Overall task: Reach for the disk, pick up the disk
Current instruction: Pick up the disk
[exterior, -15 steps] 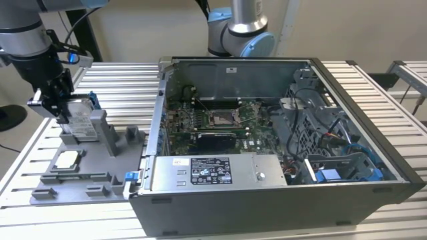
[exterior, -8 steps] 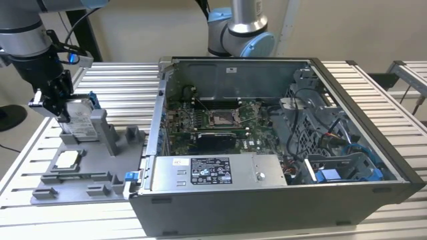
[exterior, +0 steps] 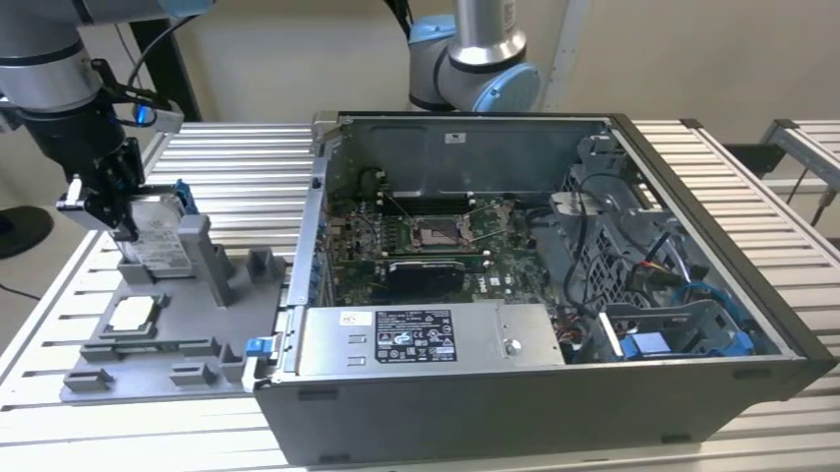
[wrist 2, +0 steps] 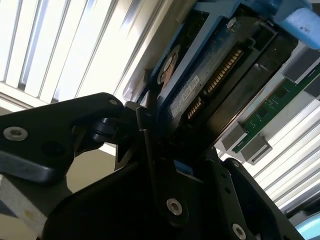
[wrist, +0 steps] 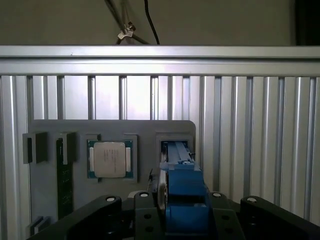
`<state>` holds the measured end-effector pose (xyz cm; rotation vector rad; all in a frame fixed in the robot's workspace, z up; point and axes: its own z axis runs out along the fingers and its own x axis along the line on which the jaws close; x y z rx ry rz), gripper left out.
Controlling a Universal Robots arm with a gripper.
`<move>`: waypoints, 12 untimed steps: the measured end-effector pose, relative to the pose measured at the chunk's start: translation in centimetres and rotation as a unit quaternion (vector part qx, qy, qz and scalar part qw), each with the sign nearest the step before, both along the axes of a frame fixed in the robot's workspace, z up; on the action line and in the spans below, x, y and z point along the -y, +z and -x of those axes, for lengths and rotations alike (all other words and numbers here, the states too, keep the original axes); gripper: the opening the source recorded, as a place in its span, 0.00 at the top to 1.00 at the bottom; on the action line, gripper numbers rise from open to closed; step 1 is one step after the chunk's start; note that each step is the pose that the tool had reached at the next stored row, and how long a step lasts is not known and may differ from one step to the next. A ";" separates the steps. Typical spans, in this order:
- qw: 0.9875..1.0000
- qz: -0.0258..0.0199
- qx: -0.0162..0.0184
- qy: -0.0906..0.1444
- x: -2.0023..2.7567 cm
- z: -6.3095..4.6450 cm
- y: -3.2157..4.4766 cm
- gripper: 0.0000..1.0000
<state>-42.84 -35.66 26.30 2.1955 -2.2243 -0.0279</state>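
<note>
Clamping the disk (exterior: 160, 241) across its thin side, my gripper (exterior: 121, 218) has its jaws drawn in narrow, one on each face. In the first wrist view its blue bracket sits tight between my black fingers (wrist: 145, 212).

The disk stands on edge over its slot at the far corner of the grey fixture plate (exterior: 184, 344). I cannot tell whether its lower edge has cleared that slot. A grey upright post (exterior: 210, 251) of the plate stands just beside it on the exterior view's right.

Further to that side rises the wall of the open computer case (exterior: 525, 393), near the plate's edge. The square chip (exterior: 136, 313) lies flat in its recess, apart from me. Toward the exterior view's left the slatted table (exterior: 39, 324) lies open.
</note>
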 end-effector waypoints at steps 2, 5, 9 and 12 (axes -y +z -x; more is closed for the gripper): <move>1.000 0.000 0.000 0.000 0.00 0.0 0.01 1.00; 1.000 0.000 0.000 0.000 0.00 0.0 0.20 1.00; 1.000 0.000 0.000 0.000 0.00 0.0 0.68 1.00; 1.000 0.000 0.000 0.000 0.00 0.0 1.09 1.00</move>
